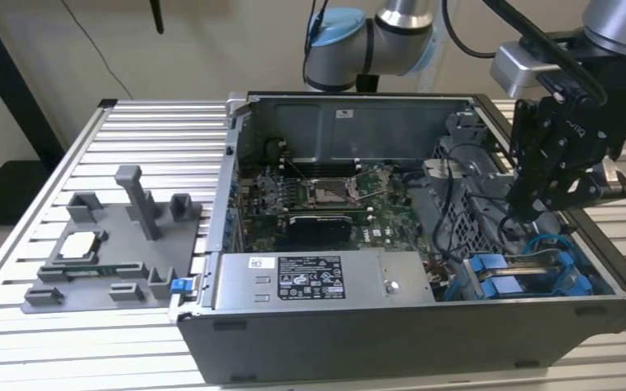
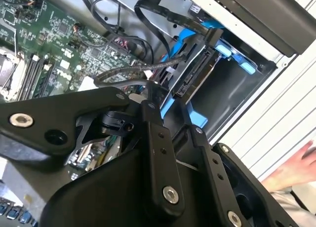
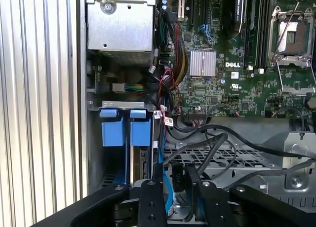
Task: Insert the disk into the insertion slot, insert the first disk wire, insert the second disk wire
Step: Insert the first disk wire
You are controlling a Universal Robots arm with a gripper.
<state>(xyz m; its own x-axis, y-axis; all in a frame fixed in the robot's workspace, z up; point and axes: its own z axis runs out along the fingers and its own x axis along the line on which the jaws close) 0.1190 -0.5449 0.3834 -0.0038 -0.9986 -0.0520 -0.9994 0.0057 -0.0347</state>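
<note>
The disk [image 3: 143, 164] sits in the insertion slot [image 3: 146, 106] of the grey drive cage, its blue carrier front [image 3: 140, 131] beside a second blue carrier [image 3: 112, 131]. In the second wrist view the disk's rear connector edge [image 2: 198, 73] faces my fingers. My gripper [image 1: 525, 210] hangs over the cage at the exterior view's right. In the first wrist view my gripper [image 3: 174, 177] has its two black fingers closed on a small black connector of a disk wire [image 3: 176, 180]. A blue flat wire [image 3: 161, 190] runs next to it. My gripper [image 2: 167, 96] points at the disk's rear.
The open computer case [image 1: 400, 326] lies on a slatted aluminium table [image 1: 139, 130]. Loose black and grey cables [image 3: 217, 143] cross above the cage beside the motherboard [image 1: 324, 199]. A grey fixture [image 1: 117, 244] stands on the exterior view's left. A person's hand [image 2: 296, 168] is beyond the case.
</note>
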